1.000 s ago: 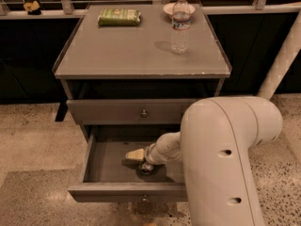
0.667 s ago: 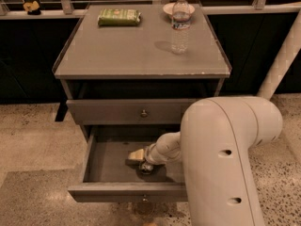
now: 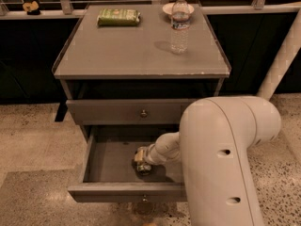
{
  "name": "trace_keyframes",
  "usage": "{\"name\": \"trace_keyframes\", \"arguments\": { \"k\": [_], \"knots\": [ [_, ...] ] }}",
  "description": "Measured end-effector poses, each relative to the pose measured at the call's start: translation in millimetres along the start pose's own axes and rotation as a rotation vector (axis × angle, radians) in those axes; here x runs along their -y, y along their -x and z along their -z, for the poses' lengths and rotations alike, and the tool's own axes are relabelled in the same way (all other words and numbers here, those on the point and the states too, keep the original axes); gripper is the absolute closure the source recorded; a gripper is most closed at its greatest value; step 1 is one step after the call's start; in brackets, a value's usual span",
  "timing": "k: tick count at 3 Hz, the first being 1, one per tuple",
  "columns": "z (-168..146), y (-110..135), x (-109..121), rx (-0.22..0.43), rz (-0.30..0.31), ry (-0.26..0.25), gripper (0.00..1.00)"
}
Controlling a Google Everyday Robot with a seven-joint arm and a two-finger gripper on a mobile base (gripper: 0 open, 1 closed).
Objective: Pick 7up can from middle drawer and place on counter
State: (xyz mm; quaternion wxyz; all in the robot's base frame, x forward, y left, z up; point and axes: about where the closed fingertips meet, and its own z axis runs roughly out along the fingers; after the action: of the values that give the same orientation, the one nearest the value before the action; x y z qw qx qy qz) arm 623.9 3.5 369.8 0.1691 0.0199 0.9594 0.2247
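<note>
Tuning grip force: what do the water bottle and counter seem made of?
Water bottle: clear glossy plastic, see-through. Counter: matte grey, maybe laminate; dull even sheen. The gripper is inside the open middle drawer.

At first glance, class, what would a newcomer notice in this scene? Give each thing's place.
The bulky white arm fills the lower right and reaches into the open middle drawer, where its gripper sits at a small can. On the counter above, a clear bottle stands at the right and a green packet lies at the back left.
</note>
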Motion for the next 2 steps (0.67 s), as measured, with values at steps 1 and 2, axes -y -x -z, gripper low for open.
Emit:
{"name": "trace_keyframes", "arguments": {
  "k": [1, 2],
  "knots": [
    [-0.1, -0.1, 0.0, 0.000, 0.000, 0.000, 0.88],
    [0.0, -0.1, 0.0, 0.000, 0.000, 0.000, 1.00]
  ]
}}
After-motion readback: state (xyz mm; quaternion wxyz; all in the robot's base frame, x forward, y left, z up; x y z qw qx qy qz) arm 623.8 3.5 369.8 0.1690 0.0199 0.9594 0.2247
